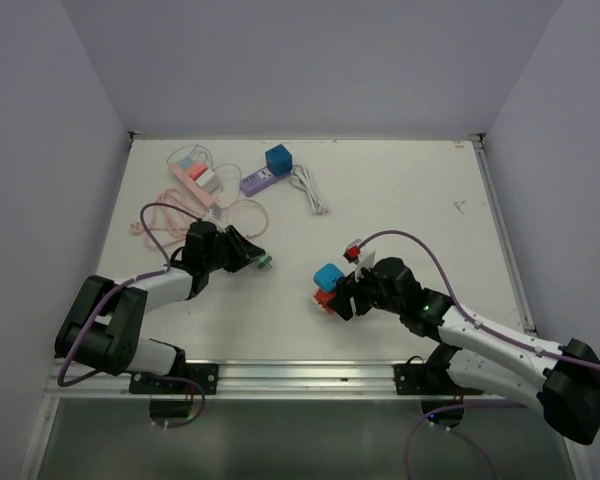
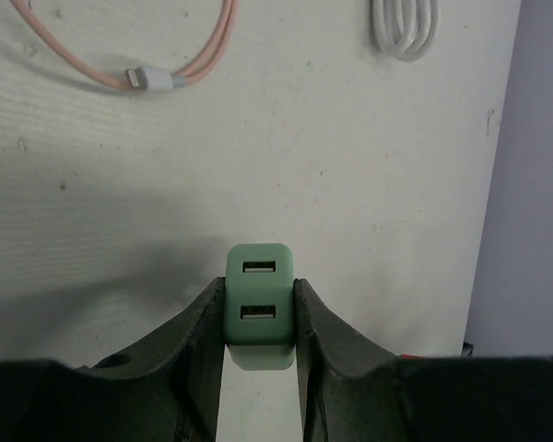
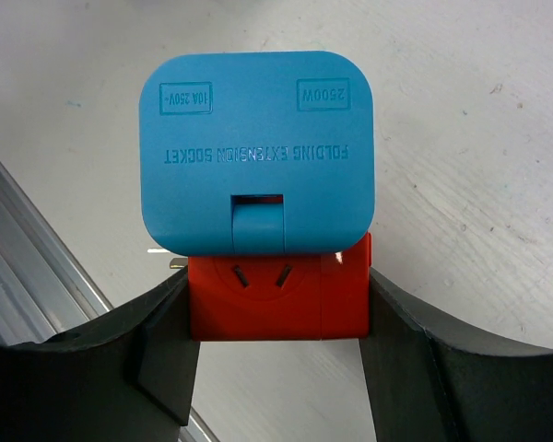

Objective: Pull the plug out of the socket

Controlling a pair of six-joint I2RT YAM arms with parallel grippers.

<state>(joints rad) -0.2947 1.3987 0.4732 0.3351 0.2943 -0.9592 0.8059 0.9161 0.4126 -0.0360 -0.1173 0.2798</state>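
L fingers [image 2: 209, 322] tight on green plug [image 2: 258, 299]; R fingers [image 3: 392, 350] tight on red-blue socket block [image 3: 258, 184].

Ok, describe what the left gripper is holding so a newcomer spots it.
Left half of the white table, at the tip of the left gripper. A small charger block with two USB slots is pinched there; it alone is green.

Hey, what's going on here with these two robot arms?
The left hand grips a green USB charger, and the right hand clamps a red socket block with a blue folding socket attached to it. The charger and the socket pieces are well apart, so the plug looks already pulled off. A pink cable and a white cable lie farther back on the table.
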